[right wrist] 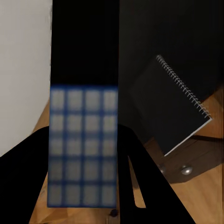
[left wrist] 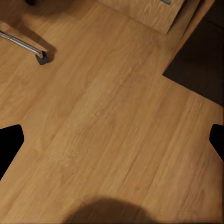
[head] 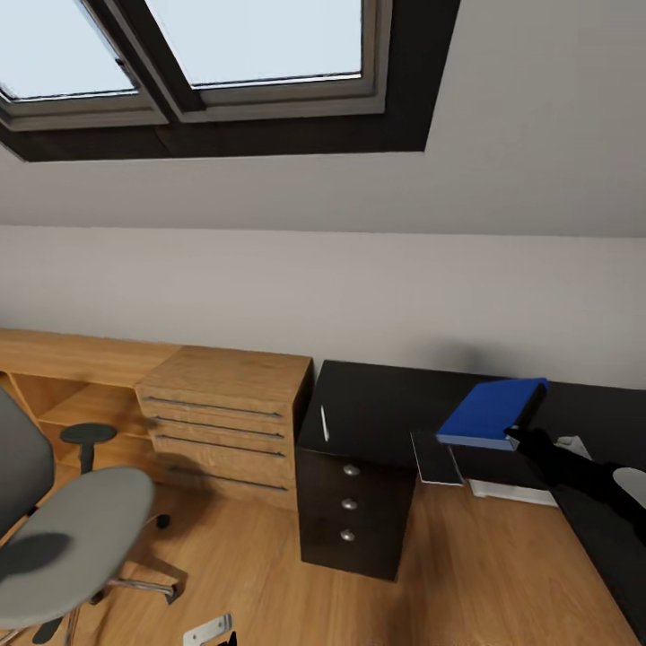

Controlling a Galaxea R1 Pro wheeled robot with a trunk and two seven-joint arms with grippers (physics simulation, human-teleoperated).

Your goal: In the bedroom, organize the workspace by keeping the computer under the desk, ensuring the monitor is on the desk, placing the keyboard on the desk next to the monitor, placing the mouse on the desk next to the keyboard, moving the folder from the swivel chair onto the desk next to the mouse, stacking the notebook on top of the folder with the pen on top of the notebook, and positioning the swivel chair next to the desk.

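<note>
Head view, left to right: swivel chair (head: 67,529) on floor, pen (head: 324,423) near worktop (head: 386,404) left edge, notebook (head: 437,458) overhanging front edge, right pincer (head: 519,436) clamped on blue folder (head: 493,413) above worktop. Risk: folder dragging notebook off edge. Right wrist view adds notebook spiral binding. Left pincer (left wrist: 112,135) spread wide over floor.

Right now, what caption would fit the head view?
Right tool holds the blue folder above the black desk, near the notebook; swivel chair at left.
</note>
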